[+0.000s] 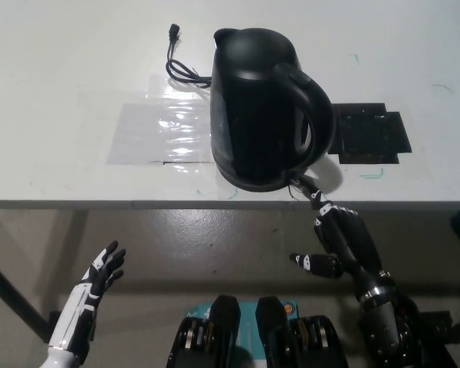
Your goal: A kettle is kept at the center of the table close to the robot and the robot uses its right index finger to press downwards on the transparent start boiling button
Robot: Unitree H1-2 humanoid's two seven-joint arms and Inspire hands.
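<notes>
A: Our right robot hand reaches up from below the worktop edge, one finger stretched toward the foot of the kettle, the others curled in, gripping nothing. Our left robot hand rests low at the near left, fingers spread and empty.

B: We see that fingertip right at the kettle's base under the handle. The clear start button is too small for us to pick out there.

A: The kettle stands upright near the front edge, about mid-worktop. We judge it stiff, smooth plastic, light if empty, so a hard sideways push could slide it; we'd press straight down.

B: Beyond it lie a clear plastic sheet to our left, a black mat to our right, and the cord behind. We have open room on every side.
</notes>
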